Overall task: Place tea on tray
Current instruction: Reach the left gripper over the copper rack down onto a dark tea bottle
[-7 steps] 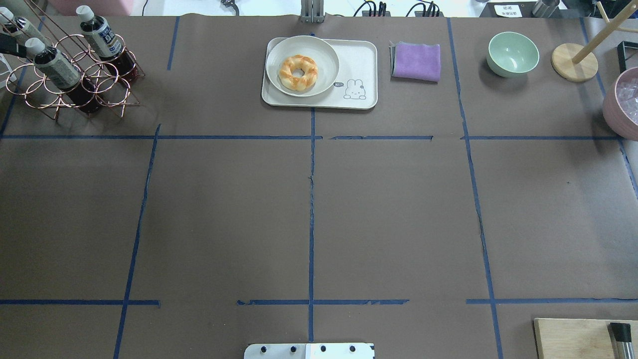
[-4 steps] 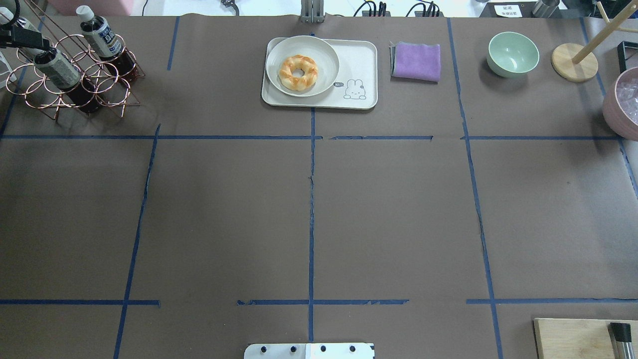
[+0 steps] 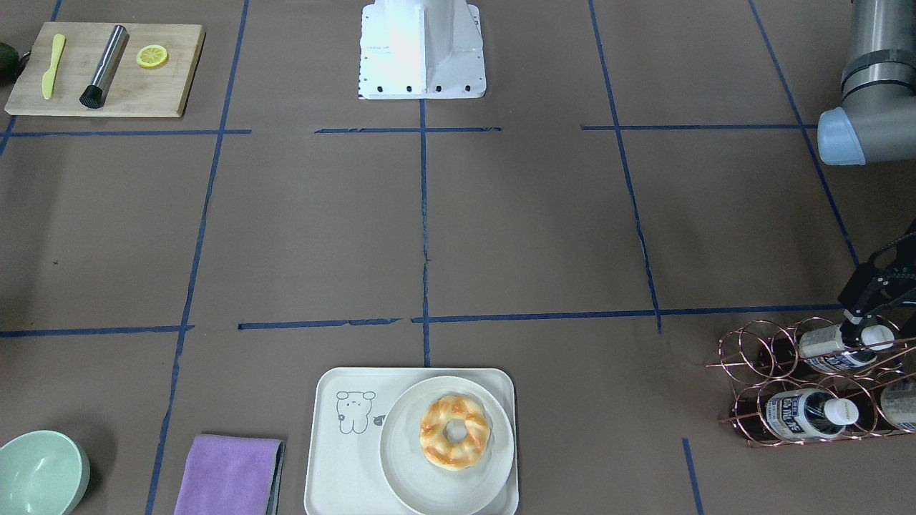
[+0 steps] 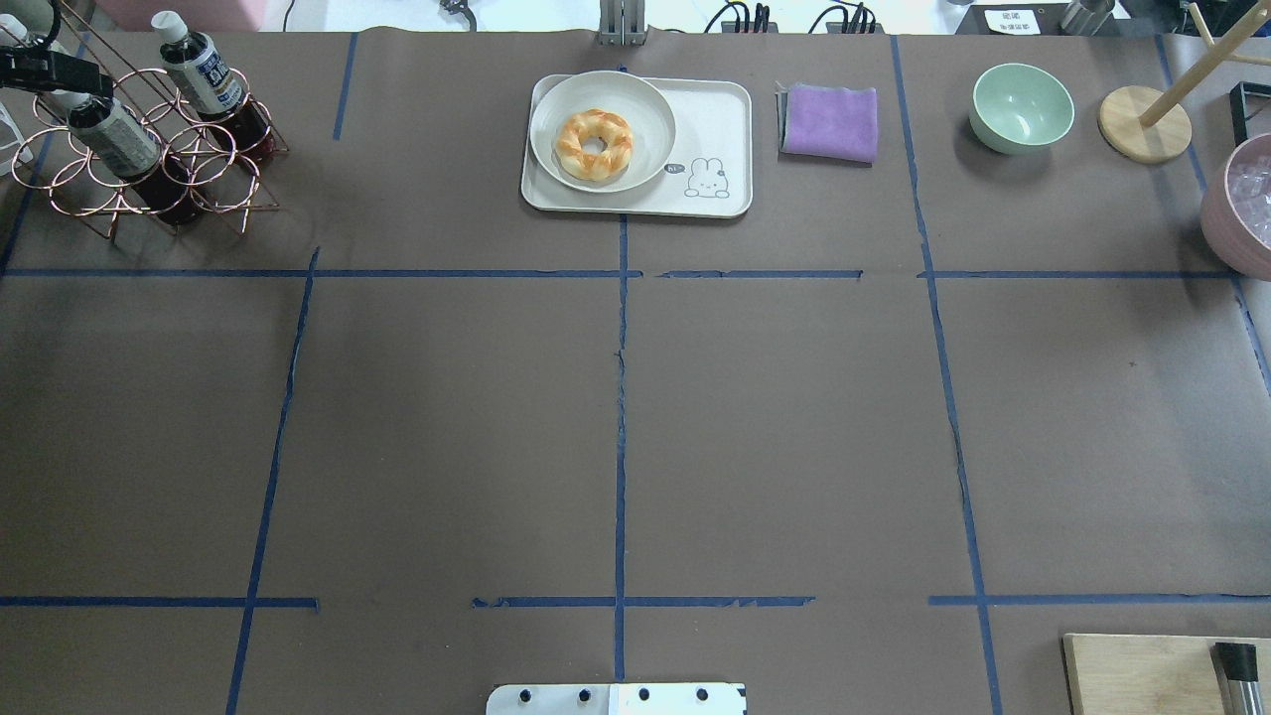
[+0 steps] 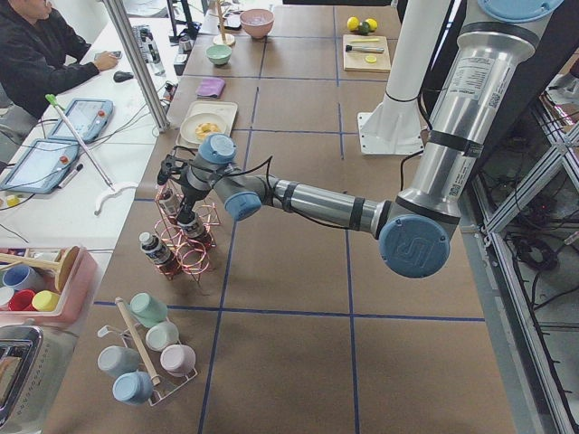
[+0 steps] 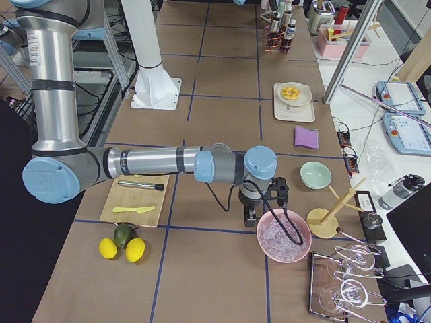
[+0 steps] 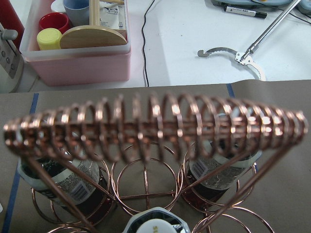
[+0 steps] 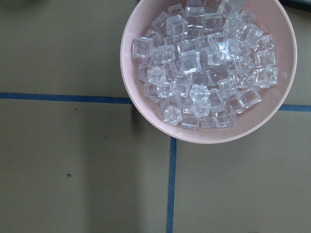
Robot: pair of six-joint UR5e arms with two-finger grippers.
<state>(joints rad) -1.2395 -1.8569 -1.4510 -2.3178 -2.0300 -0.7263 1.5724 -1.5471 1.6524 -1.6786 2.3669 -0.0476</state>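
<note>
Three tea bottles stand upright in a copper wire rack point(image 4: 213, 169) at the table's far left corner. My left gripper point(image 4: 48, 72) hovers at the white cap of one tea bottle point(image 4: 114, 137); the front-facing view shows its fingers point(image 3: 856, 325) spread beside that cap point(image 3: 879, 336), holding nothing. Another tea bottle point(image 4: 204, 71) lies further right. The cream tray point(image 4: 717, 119) with the cartoon drawing sits at the far middle, carrying a white plate point(image 4: 650, 109) with a doughnut point(image 4: 594, 144). My right gripper point(image 6: 266, 208) hangs over a pink bowl of ice; it is open and holds nothing.
A purple cloth point(image 4: 829, 121) lies right of the tray, then a green bowl point(image 4: 1021, 106) and a wooden stand point(image 4: 1142, 124). The pink ice bowl point(image 4: 1236, 209) sits at the right edge. A wooden board point(image 3: 104, 68) holds a knife, muddler and lemon slice.
My left gripper has moved from the view's left edge rightward and away from the robot, over the rack, and now covers the near bottle's cap. Nothing else has moved.
</note>
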